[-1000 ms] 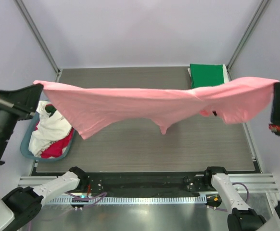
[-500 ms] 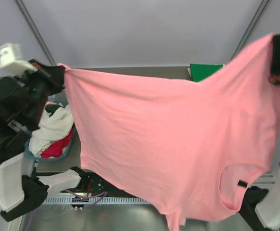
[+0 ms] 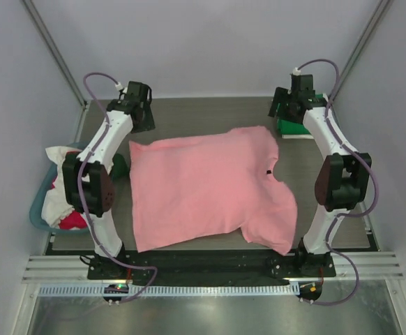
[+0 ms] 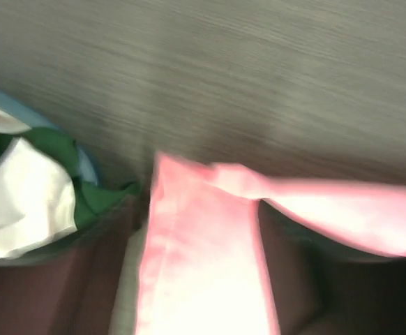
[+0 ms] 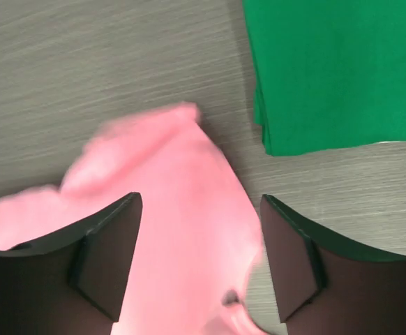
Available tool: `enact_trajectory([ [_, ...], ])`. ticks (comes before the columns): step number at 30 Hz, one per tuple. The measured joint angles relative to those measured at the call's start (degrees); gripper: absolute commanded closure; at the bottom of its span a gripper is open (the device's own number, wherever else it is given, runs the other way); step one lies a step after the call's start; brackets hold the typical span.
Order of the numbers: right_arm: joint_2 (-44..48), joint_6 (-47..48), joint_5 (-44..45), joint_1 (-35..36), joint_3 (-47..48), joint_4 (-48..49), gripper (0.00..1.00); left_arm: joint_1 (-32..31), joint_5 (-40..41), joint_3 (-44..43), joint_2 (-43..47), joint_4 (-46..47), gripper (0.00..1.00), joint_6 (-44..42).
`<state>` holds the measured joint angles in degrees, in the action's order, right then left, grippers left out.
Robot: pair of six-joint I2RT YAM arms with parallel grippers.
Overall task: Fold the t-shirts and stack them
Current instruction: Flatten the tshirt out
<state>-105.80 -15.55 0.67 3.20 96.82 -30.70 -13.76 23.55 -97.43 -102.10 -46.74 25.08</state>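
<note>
The salmon-pink t-shirt [image 3: 203, 188] lies spread almost flat across the middle of the counter [image 3: 210, 112], its hem toward the left edge, its neck with the dark label [image 3: 267, 172] toward the right, and one sleeve trailing to the near edge. That layout reads as preparation for the first fold. The right claw [image 5: 201, 202] hangs over the shirt's far right corner with its fingers [image 5: 105, 258] plainly apart. The cloth lies loose beneath them, gripped by nothing. The left claw [image 3: 139, 115] sits just beyond the far left corner. Its own camera is smeared: a pink hem runs up between two dark shapes that look separated, and it has let go. The right wrist view shows what the overhead one mostly hides behind the arm: a folded bright green t-shirt [image 5: 328, 70] squared off at the far right corner, probably the base of the stack. The overhead view shows the teal tub [image 3: 39, 209] off the left edge with white [image 3: 56, 192] and red [image 3: 74, 220] shirts waiting. The left wrist view adds some green cloth [image 4: 84, 202] in it.
</note>
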Motion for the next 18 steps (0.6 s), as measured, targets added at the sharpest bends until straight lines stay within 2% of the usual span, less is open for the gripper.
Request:
enact_trajectory([
  [4,0.11,-0.33,0.85,0.46,-0.33,0.35,0.21,1.7,-3.72,-7.82,-12.11,-2.45,0.15,-0.57],
  [6,2.36,-0.52,1.09,0.87,-1.53,2.78,0.21,1.51,-5.4,-8.59,-14.1,-2.58,0.14,-0.52],
  [13,12.46,-3.04,-2.71,5.64,-13.66,10.71,0.21,-0.02,-9.14,1.86,-6.27,-1.22,0.15,0.83],
  [18,8.04,-6.14,-8.11,9.31,-15.54,13.14,0.22,-0.9,-9.94,7.89,-2.8,-0.22,0.16,2.89],
])
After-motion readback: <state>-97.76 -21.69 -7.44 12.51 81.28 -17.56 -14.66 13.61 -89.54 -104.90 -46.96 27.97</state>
